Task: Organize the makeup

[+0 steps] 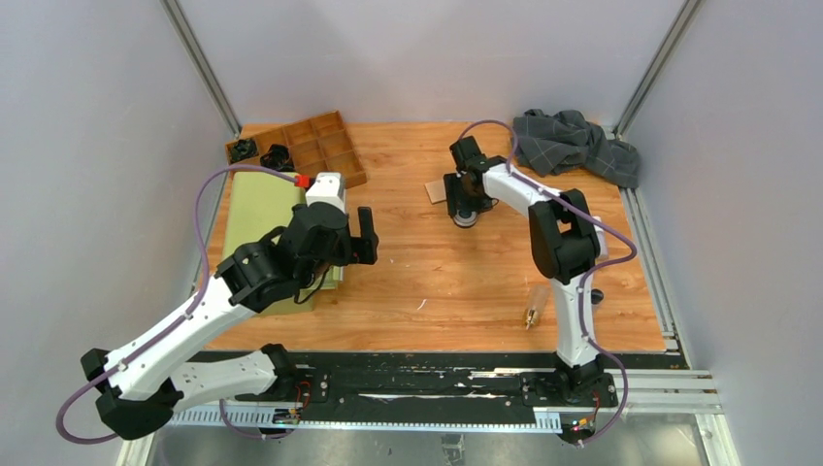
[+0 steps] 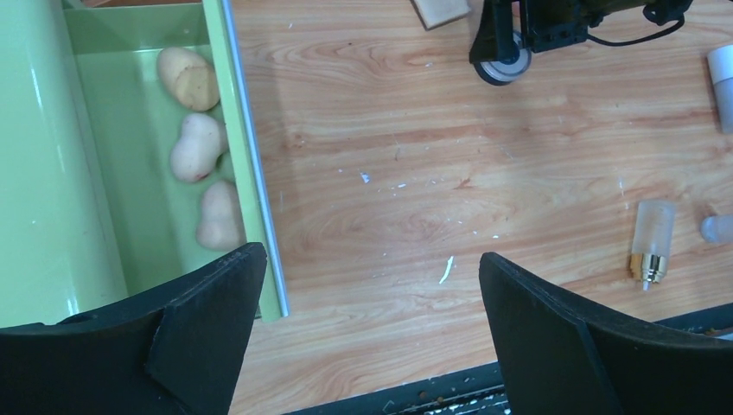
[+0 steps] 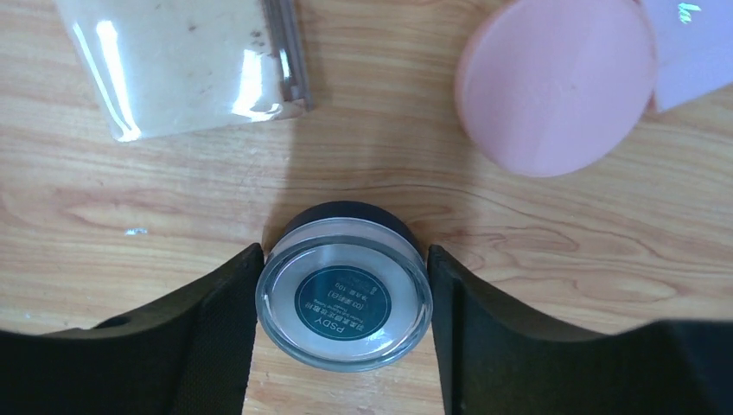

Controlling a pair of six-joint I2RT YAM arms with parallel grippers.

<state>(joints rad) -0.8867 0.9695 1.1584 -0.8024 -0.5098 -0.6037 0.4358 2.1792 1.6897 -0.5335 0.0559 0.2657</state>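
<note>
My right gripper (image 3: 344, 252) is shut on the round black-silver compact (image 3: 344, 294), which stands on the wood table; both fingers touch its rim. It also shows in the top view (image 1: 466, 216). Just beyond it lie a tan square pad (image 3: 181, 60) in clear wrap, a pink disc (image 3: 553, 82) and a pink square pad (image 3: 691, 43). My left gripper (image 2: 372, 257) is open and empty, over the table beside the open green drawer (image 2: 251, 173). Beige sponges (image 2: 197, 147) lie in that drawer. A clear tube (image 2: 650, 246) lies near the front edge.
A wooden divided tray (image 1: 320, 146) stands at the back left, with black items in it. The grey checked cloth (image 1: 577, 144) is bunched at the back right. A white tube (image 2: 723, 86) shows at the right edge of the left wrist view. The green box (image 1: 257, 204) sits at the left.
</note>
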